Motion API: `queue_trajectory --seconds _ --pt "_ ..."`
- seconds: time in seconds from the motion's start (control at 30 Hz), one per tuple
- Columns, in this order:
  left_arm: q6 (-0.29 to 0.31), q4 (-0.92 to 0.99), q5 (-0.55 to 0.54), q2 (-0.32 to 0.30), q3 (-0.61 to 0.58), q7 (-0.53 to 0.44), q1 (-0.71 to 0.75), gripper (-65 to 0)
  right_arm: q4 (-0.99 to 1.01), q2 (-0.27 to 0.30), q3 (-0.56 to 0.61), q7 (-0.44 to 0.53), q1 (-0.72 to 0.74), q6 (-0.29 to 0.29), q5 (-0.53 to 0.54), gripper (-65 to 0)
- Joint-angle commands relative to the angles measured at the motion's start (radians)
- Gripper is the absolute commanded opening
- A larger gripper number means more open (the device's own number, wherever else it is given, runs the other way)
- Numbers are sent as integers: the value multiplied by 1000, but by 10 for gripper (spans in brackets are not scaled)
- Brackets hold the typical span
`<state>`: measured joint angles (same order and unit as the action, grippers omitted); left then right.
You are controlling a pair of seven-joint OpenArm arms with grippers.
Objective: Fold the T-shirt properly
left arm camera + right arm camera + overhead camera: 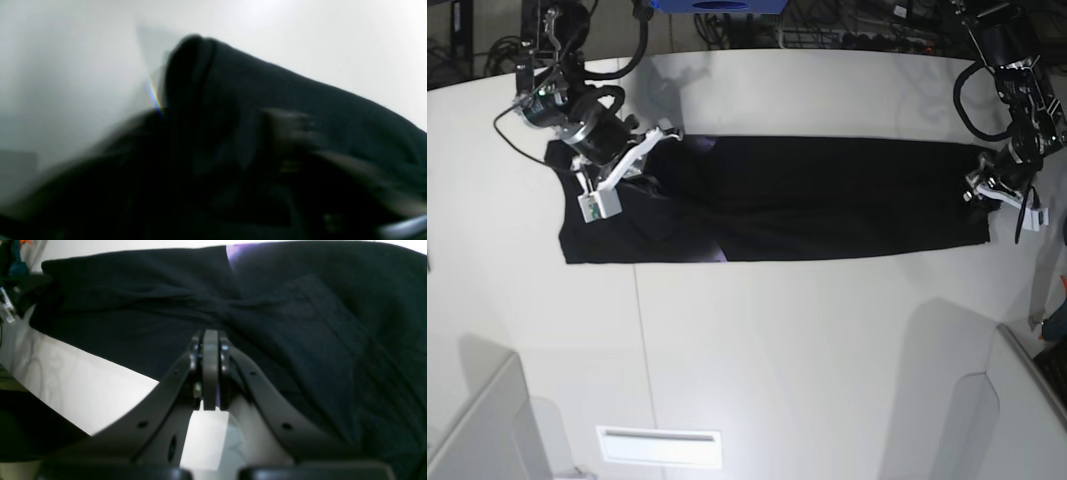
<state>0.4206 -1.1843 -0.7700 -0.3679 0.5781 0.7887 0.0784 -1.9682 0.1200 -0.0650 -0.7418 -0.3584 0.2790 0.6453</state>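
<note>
The black T-shirt (827, 200) lies stretched in a long band across the white table (777, 340), plain side up. My right gripper (663, 136) is at the shirt's upper left part. In the right wrist view the gripper (210, 337) is shut, with bunched cloth (317, 323) at its tips and a sliver of purple print (233, 251) at the top. My left gripper (979, 186) is at the shirt's right edge. The left wrist view is blurred. There black cloth (300, 93) rises to a folded corner beyond the open fingers.
Cables (847, 25) and a blue object (717, 5) lie along the table's far edge. Pale box corners stand at the front left (477, 420) and front right (1017, 420). A white slot (659, 447) sits near the front edge.
</note>
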Motion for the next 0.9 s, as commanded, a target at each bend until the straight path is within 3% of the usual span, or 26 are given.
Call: queue_trajectory --seconds 0.0,0.03,0.27,0.43,0.53,0.7,0.8,0.87 --pt "-7 7 27 -6 -2 56 7 -551 -20 4 -3 21 2 6 12 -650" --pt "-7 7 27 -7 0 56 7 -650 -20 4 -3 21 -3 6 12 -650" --pt "-7 43 24 -136 4 53 -41 -650 -21 4 -3 21 -23 6 12 -650" --pt "-12 -158 27 -162 4 45 25 -650 -21 2 -3 21 -26 6 14 -650" --pt "-13 -322 27 -139 -2 47 106 -650 -21 2 -3 21 -26 6 14 -650" --pt "-84 -535 27 13 -10 48 206 -650 -21 2 -3 20 -26 6 14 -650" --pt "-98 -584 27 63 -89 48 209 -650 -21 2 -3 18 -24 6 14 -650" --pt "-144 -584 27 88 -149 48 194 -650 -21 2 -3 17 -24 6 14 -650"
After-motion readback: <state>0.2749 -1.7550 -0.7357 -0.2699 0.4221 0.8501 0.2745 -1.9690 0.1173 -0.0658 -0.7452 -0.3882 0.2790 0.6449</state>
